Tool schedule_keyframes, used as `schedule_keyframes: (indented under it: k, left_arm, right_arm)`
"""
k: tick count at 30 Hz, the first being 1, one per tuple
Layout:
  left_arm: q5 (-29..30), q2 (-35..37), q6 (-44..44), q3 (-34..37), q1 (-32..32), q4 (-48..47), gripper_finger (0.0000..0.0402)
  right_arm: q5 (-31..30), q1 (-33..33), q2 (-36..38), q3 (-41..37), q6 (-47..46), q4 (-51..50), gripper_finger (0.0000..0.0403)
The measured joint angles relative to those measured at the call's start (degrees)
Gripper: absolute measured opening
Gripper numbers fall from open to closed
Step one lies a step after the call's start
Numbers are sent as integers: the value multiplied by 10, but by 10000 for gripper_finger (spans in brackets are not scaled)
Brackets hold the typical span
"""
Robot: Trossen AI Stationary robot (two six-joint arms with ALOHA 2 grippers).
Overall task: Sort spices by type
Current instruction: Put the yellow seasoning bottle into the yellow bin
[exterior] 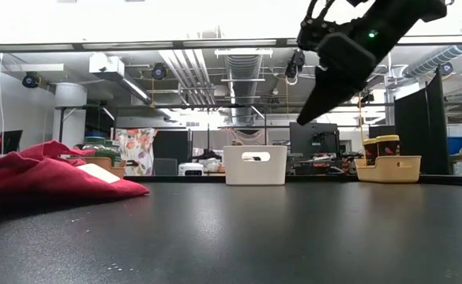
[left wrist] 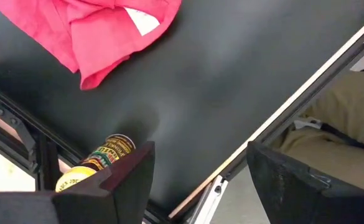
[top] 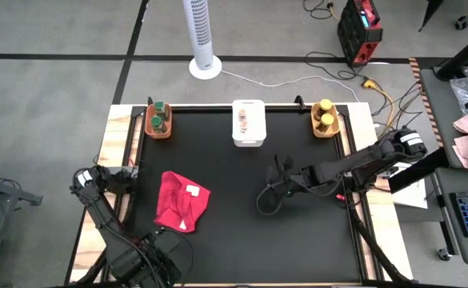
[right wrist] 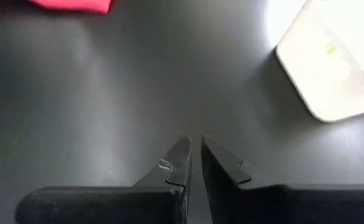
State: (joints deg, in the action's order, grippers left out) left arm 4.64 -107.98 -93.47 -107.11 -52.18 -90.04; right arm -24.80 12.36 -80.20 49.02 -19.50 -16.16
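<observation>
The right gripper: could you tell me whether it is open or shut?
Shut and empty: the right gripper shows its fingers nearly touching, with only bare black table beyond them.

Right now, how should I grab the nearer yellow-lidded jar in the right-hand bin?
Probably by its lid, from straight above: the nearer jar stands upright, the bin walls cover its lower sides, and a second jar sits close behind it.

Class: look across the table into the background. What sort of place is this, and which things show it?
Probably a robotics lab or workshop: exposed ceiling ducts, computer monitors on desks behind, and a black work table with robot arms.
</observation>
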Motion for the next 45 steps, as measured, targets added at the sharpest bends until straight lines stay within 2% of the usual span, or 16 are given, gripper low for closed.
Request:
schedule_keyframes:
  k: [6, 14, 20, 24, 28, 32, 45]
  left_arm:
    - [5, 0, 13, 17, 17, 0, 238]
    - [-11, 0, 99, 31, 63, 0, 238]
    - [-46, 1, 120, 37, 76, 0, 238]
    - [-90, 3, 119, 64, 78, 1, 238]
    - [-154, 17, 87, 109, 78, 1, 238]
    - [-176, 40, 42, 150, 76, 0, 238]
    - [-148, 133, -54, 227, 46, 19, 238]
  right_arm:
    - [1, 31, -4, -1, -20, -26, 28]
    - [-38, 46, -2, -1, -15, -15, 28]
    - [-39, 45, -4, -1, -14, -10, 28]
    - [-39, 45, -4, -2, -7, -2, 28]
    - [-39, 45, -5, -2, 3, 25, 28]
    - [-39, 45, -5, -3, 20, 46, 28]
    - [-39, 45, -5, -4, 30, 63, 28]
